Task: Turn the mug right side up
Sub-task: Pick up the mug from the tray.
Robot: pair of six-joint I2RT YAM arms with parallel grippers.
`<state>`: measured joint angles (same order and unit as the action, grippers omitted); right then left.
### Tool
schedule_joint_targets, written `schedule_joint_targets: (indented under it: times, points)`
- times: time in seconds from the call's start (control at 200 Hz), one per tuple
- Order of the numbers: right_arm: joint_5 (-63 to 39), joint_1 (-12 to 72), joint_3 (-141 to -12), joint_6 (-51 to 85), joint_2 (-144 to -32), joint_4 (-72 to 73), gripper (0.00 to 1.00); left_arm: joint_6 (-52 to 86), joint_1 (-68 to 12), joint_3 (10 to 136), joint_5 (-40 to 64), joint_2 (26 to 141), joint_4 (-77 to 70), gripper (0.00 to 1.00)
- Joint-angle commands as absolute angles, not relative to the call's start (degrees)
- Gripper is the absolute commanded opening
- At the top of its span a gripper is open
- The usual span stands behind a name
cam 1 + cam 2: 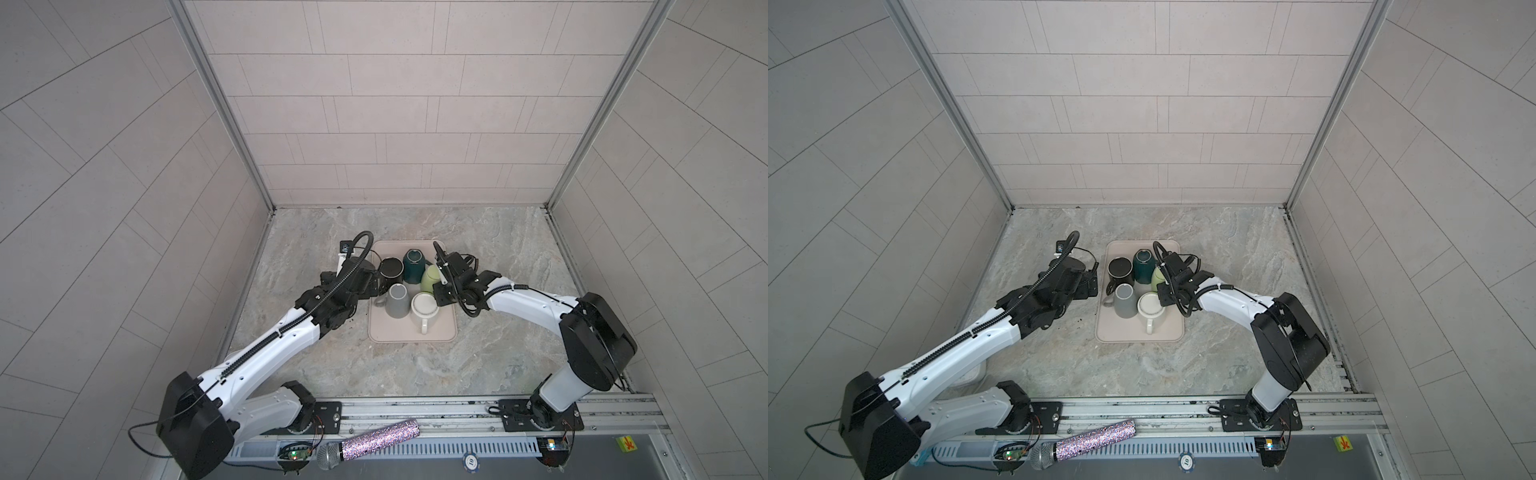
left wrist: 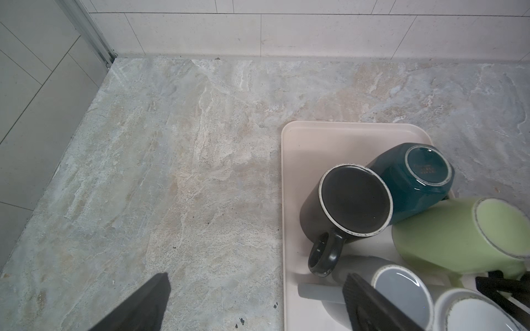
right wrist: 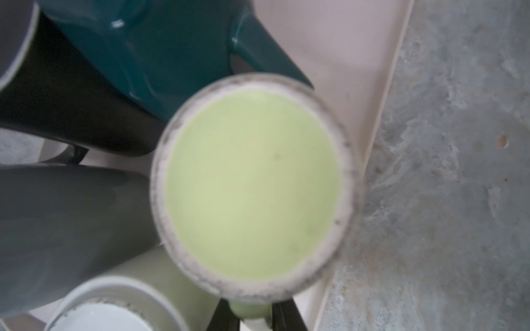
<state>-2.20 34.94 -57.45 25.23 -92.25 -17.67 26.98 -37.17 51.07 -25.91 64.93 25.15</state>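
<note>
A light green mug [image 1: 430,277] [image 1: 1157,277] stands bottom up on the right side of a beige tray [image 1: 415,336]. In the left wrist view the green mug [image 2: 447,238] leans over, its pale base ring uppermost. My right gripper [image 1: 437,290] [image 3: 253,315] is shut on the green mug's handle, and the mug's base [image 3: 252,186] fills the right wrist view. My left gripper [image 1: 376,283] [image 2: 256,279] stands open at the tray's left edge, holding nothing, with one finger [image 2: 370,303] over the grey mug.
On the tray also stand a black mug [image 1: 391,269], a teal mug [image 1: 413,264], a grey mug [image 1: 397,301] and a white mug [image 1: 424,309], all bottom up and packed close. A glittery microphone [image 1: 365,444] lies on the front rail. Tiled walls enclose three sides.
</note>
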Motion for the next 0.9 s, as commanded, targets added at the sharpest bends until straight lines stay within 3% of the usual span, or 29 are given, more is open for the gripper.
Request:
schedule_joint_targets:
  times: [0.0, 0.105, 0.61, 0.896]
  points:
    - [-0.6, 35.0, -58.3, 25.4, -92.1, -19.8, 0.07, 26.5, -37.5, 50.3, -26.1, 64.3, 24.9, 1.0]
    - [-0.5, 35.0, -59.0, 25.1, -92.0, -20.5, 0.0, 26.5, -37.5, 50.4, -25.5, 65.0, 24.6, 1.0]
    - [0.4, 34.5, -61.1, 23.6, -85.9, -20.8, 0.0, 27.3, -38.1, 51.4, -20.4, 63.9, 26.1, 1.0]
    - [3.7, 34.5, -57.5, 21.1, -77.4, -12.1, 0.0, 29.6, -40.2, 52.1, -15.7, 62.4, 25.9, 1.0]
